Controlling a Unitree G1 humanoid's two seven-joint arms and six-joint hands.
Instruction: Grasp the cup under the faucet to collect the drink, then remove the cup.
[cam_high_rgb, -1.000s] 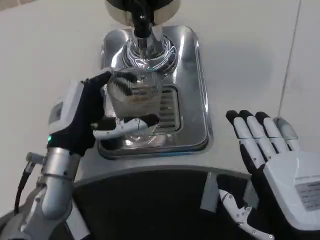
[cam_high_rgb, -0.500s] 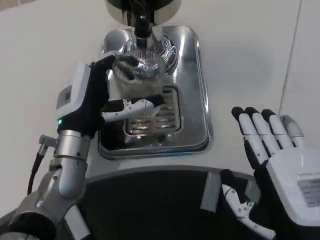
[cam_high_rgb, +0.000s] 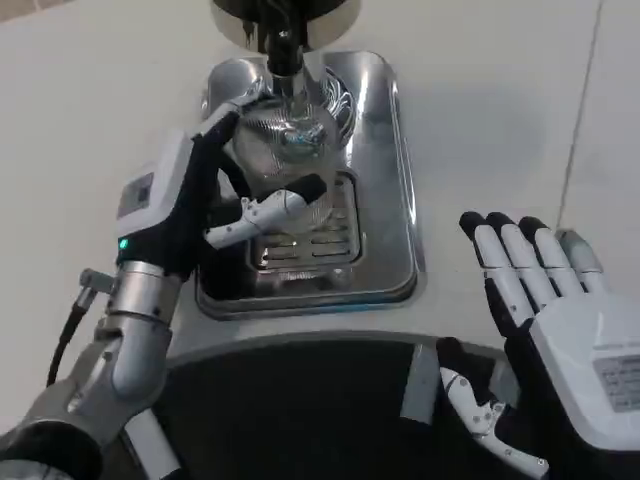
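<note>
- The cup (cam_high_rgb: 283, 150), a clear glass one, sits within the left hand's opening fingers directly below the faucet (cam_high_rgb: 283, 45), over the far part of the drip tray; whether its base touches the tray or hangs just above it I cannot tell, and its contents are too glassy to read.
- The white table (cam_high_rgb: 90, 110) spreads across the whole scene, with a faint seam running down its right side.
- A dark curved edge (cam_high_rgb: 300, 400), part of the robot's own body, fills the bottom of the head view.
- The drip tray (cam_high_rgb: 395, 200) is a shiny rectangular steel basin with rounded corners, standing on the table in the middle; a slotted grate (cam_high_rgb: 320, 240) lies in its near half.
- The right hand (cam_high_rgb: 545, 310) hovers palm-down over the table to the right of the tray, well apart from the cup; its fingers (cam_high_rgb: 510, 265) lie straight and close side by side, pointing away from the robot, holding nothing, and the thumb sticks out near the dark edge.
- The left hand (cam_high_rgb: 190, 205) reaches in from the left on its silver forearm; its black-and-white fingers (cam_high_rgb: 262, 210) wrap the near side of the cup while another curls around the far side, but they are opening to release the glass.
- The faucet, a dark spout under a round dispenser body (cam_high_rgb: 330, 18) at the top edge, points down at the cup's mouth.
- A small green light (cam_high_rgb: 123, 243) glows on the left wrist.
</note>
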